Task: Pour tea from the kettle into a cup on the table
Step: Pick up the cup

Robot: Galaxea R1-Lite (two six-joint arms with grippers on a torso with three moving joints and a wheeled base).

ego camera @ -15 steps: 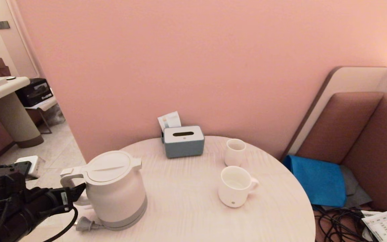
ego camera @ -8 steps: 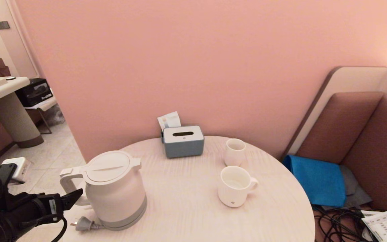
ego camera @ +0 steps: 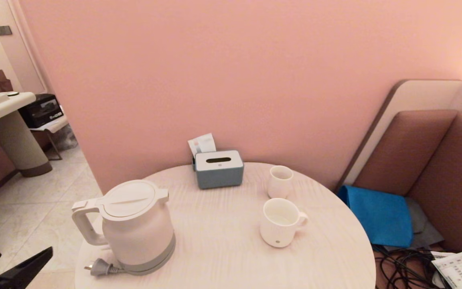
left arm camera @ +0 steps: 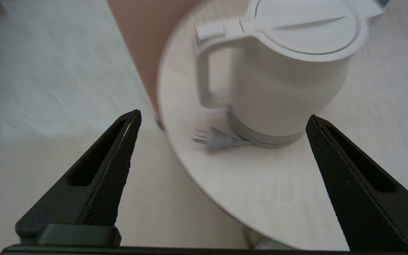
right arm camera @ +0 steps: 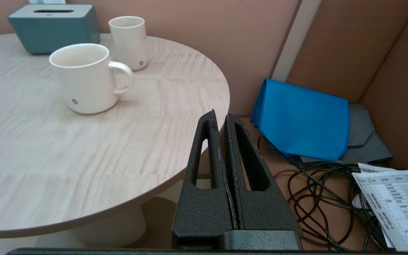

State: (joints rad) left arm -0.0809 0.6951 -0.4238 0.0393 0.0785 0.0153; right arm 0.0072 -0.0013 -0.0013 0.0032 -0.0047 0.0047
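The white kettle [ego camera: 134, 224] stands upright on its grey base at the near left of the round table [ego camera: 223, 249], lid shut, loop handle pointing left. The tea is hidden. The wide white cup [ego camera: 281, 222] with a side handle stands to the kettle's right. My left gripper [ego camera: 21, 246] is high above table height, at the bottom left of the head view, off the table's edge and apart from the handle. In the left wrist view the left gripper [left arm camera: 225, 114] is open and empty, with the kettle [left arm camera: 289, 81] beyond it. My right gripper [right arm camera: 221, 113] is shut and empty beside the table's right edge, the cup [right arm camera: 83, 78] farther off.
A grey tissue box [ego camera: 219, 168] stands at the table's back, a small handleless cup [ego camera: 281, 181] behind the mug. The kettle's plug [ego camera: 100, 267] lies by its base. A blue cloth [ego camera: 379, 214], black cables [ego camera: 403, 269] and a printed sheet [ego camera: 459, 269] lie on the bench at right.
My left gripper has drawn back from the kettle's handle, up and to the left past the table's edge, and its fingers have spread wider. The kettle and the cup have stayed put.
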